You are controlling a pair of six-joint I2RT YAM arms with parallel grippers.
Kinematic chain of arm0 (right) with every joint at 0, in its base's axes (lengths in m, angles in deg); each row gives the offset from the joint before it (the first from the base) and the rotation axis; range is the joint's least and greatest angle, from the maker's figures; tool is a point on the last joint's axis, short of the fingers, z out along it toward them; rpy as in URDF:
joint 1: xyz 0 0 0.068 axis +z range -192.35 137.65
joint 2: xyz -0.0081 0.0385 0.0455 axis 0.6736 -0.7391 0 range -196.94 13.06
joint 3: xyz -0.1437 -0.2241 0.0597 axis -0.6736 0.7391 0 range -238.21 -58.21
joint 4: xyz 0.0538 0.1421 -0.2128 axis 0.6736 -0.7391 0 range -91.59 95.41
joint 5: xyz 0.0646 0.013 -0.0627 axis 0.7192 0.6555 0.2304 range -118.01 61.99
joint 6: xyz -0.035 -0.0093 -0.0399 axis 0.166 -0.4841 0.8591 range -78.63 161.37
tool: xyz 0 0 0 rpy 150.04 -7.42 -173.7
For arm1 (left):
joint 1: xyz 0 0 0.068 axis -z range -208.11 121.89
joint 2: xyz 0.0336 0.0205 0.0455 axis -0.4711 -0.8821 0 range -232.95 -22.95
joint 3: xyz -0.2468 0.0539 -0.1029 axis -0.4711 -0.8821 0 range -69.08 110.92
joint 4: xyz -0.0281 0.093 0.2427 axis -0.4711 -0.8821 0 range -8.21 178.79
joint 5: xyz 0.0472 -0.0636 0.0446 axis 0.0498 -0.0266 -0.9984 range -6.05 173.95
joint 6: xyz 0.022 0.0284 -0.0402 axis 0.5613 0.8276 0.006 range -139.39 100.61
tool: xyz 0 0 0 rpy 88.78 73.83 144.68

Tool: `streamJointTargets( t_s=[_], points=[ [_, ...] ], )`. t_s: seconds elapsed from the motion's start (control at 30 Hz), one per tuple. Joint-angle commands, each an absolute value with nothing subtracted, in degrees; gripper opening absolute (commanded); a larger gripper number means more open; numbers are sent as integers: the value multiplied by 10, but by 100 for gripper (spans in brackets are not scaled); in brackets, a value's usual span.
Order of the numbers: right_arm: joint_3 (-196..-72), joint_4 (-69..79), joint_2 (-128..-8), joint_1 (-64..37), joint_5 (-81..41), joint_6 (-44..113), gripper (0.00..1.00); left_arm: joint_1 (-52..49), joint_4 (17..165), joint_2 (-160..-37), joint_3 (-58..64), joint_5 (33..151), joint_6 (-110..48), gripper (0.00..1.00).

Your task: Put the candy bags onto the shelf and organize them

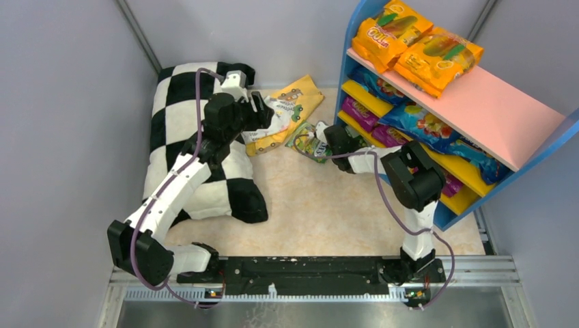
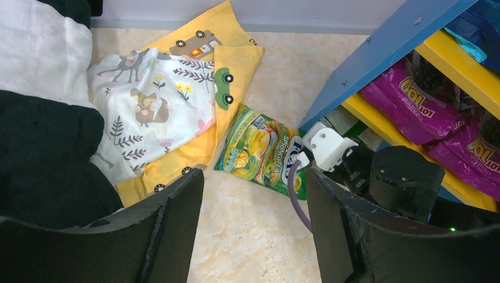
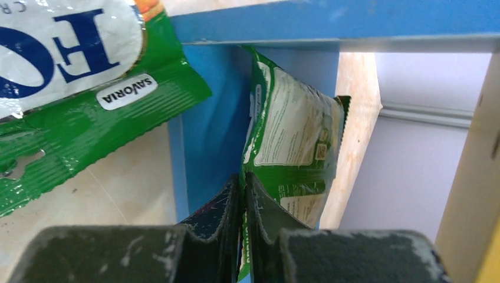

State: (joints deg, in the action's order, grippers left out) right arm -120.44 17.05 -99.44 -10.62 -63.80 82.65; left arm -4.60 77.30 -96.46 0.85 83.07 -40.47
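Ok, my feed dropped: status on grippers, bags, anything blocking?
Left gripper open, empty. Right gripper shut on a green bag by the shelf. Second green bag loose on floor, close by.

Soft, even light, faint shadows, mild glare on glossy candy bags [image 1: 437,58]; near foregrounds blurred.

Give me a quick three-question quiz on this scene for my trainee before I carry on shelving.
1. True or false: the right fingers pinch a green bag.
2. What colour are the top bags on the pink board?
3. The left fingers are: A) open, B) shut on a bag, C) shut empty.
Key: 1 true; 2 orange; 3 A.
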Motion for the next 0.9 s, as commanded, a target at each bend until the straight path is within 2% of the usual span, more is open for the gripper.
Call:
streamJointTargets(
  t_s=[0.0,0.17,0.43,0.5,0.7,0.73,0.87],
  points=[
    [-1206,245,-1006,-109,-592,865,7,-51,802,-969,4,836,-408,71],
    [-1171,297,-1004,-111,-567,920,5,-52,803,-973,3,837,-411,71],
    [-1127,342,-971,-128,-518,926,6,-53,804,-978,2,853,-413,71],
    [-1132,330,-970,-126,-533,919,11,-53,804,-978,3,856,-414,71],
    [-1122,318,-944,-88,-635,888,47,-53,805,-975,2,858,-414,71],
    [-1118,307,-933,-83,-645,875,51,-53,805,-975,2,859,-415,71],
    [-1107,247,-899,-76,-660,806,53,-53,806,-975,2,863,-418,71]
  ],
)
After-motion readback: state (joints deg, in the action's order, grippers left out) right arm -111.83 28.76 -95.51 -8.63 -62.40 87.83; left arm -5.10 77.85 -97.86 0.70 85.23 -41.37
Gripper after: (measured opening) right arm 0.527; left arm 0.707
